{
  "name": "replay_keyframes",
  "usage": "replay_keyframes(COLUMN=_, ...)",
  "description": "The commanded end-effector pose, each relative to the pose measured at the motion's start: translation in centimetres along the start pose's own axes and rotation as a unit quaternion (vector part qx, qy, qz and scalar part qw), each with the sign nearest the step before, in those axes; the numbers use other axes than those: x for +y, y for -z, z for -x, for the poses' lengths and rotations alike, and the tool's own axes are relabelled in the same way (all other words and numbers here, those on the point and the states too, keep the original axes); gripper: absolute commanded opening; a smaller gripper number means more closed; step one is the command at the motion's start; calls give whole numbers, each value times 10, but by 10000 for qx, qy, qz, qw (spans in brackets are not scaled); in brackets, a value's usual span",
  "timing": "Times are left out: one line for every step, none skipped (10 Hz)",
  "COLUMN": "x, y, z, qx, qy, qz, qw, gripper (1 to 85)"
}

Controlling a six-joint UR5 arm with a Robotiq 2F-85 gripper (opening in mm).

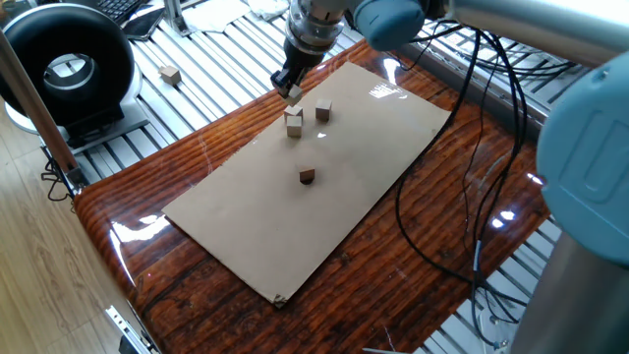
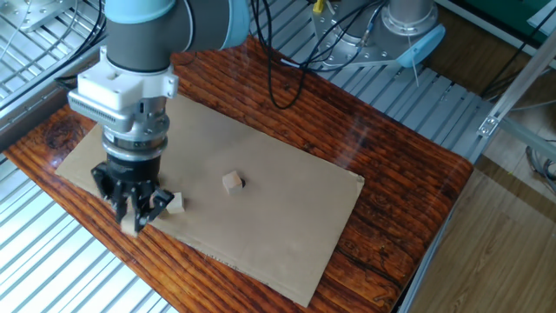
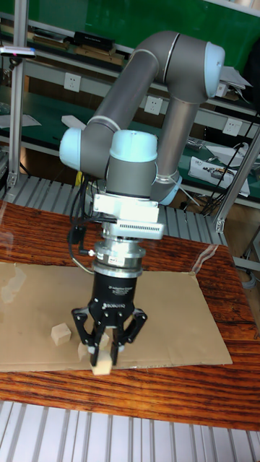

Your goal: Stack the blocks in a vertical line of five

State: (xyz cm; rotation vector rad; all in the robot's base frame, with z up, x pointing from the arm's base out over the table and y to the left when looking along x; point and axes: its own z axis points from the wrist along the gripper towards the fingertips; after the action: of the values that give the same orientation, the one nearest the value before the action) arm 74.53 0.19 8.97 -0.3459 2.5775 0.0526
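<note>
Clamped jaws on the gripper [image 3: 105,351] pinch one block [image 3: 102,364] by its sides, held clear above the bare wood just past the edge of the cardboard sheet [image 2: 261,217] near the sheet's corner. Off to one side of it on the sheet sits a second block [image 1: 293,122], with another block [image 1: 322,113] just beside that. A lone block [image 2: 232,181] lies toward the sheet's middle, open cardboard all round it. One more cube [image 1: 171,74] rests off the wooden table [image 1: 197,295], on the slatted metal.
</note>
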Motion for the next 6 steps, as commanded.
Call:
replay_keyframes(x=2, y=-8, z=17, qx=-330, qy=193, qz=20, qw=9993, gripper=10)
replay_keyframes(x=-1, y=-10, z=10, qx=-223, qy=245, qz=-33, qw=9994, gripper=10)
replay_keyframes(x=-3, y=-11, z=1, qx=-87, qy=265, qz=-50, qw=9996, gripper=10)
replay_keyframes(x=-5, y=-14, z=-5, qx=-18, qy=269, qz=-89, qw=9996, gripper=10)
replay_keyframes(x=-6, y=-16, z=-10, qx=36, qy=249, qz=-106, qw=9996, gripper=10)
replay_keyframes(x=-7, y=-17, z=-20, qx=197, qy=249, qz=-133, qw=9994, gripper=10)
